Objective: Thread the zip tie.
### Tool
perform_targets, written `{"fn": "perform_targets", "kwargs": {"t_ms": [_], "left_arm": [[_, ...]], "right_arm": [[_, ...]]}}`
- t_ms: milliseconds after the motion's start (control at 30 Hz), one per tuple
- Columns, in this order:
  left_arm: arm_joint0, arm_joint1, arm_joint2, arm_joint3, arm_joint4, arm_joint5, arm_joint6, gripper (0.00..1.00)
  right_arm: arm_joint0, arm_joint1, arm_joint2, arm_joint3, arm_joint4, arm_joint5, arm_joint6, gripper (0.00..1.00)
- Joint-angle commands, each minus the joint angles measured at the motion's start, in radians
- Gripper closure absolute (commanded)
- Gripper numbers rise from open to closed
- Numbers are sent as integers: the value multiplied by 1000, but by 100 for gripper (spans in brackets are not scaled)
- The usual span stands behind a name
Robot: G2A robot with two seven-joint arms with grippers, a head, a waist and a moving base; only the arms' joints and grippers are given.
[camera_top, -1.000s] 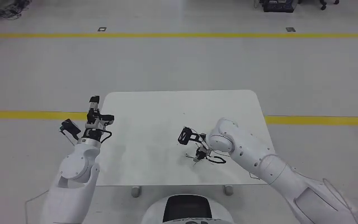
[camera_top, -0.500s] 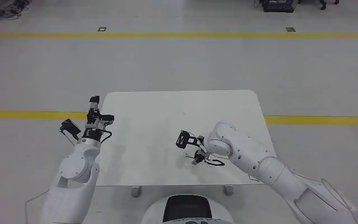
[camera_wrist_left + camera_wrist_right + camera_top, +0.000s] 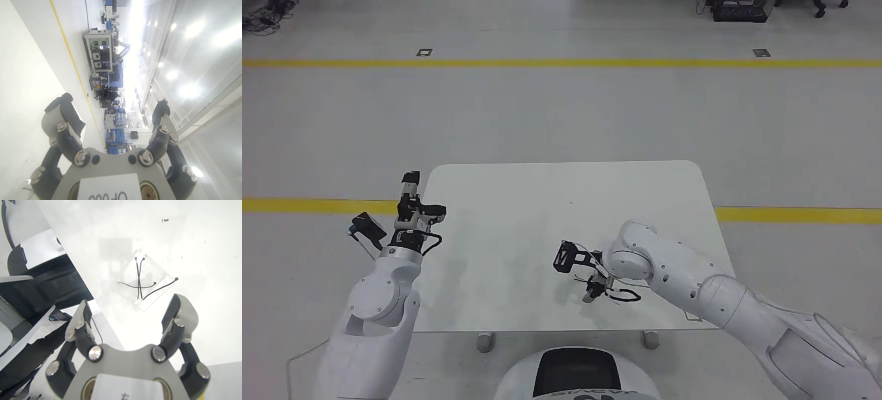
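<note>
Near the front edge of the white surface (image 3: 542,200), on the robot's right side, we note the right gripper (image 3: 130,300) hanging above the work, its fingers (image 3: 170,309) released and spread wide with nothing between them. Just past the fingertips lies a clear square tray (image 3: 128,275), flat on the surface and set cornerwise to the edge. Four black zip ties (image 3: 140,279) rest on it, all loose and none threaded (we count four heads). Two cross in a narrow X and a third runs across both. The fourth tie (image 3: 160,288) lies along one side with its head on the rim, at the tray's corner. Gripper and tray are apart. At the surface's left edge we find the left gripper (image 3: 113,100), well away from the tray and aimed out at the room rather than down, its fingers (image 3: 66,113) likewise released and empty. A few small dark specks (image 3: 165,219) dot the surface beyond the tray.
</note>
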Motion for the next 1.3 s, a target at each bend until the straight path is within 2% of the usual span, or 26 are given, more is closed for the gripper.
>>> {"fn": "perform_targets", "kwargs": {"t_ms": [0,333,433,800,1133,1200,1267], "left_arm": [[0,0,0,0,0,0,0,0],[0,0,0,0,0,0,0,0],[0,0,0,0,0,0,0,0],[0,0,0,0,0,0,0,0],[0,0,0,0,0,0,0,0],[0,0,0,0,0,0,0,0],[0,0,0,0,0,0,0,0]], "right_arm": [[3,-1,-5,9,-24,0,-12,0],[17,-9,-21,26,-28,0,-25,0],[12,-11,-32,42,-40,0,-61,0],[59,-21,-94,87,-9,0,-102,0],[79,-27,-123,93,9,0,-112,0],[82,-29,-124,94,12,0,-111,9],[84,-32,-126,96,13,0,-107,13]]}}
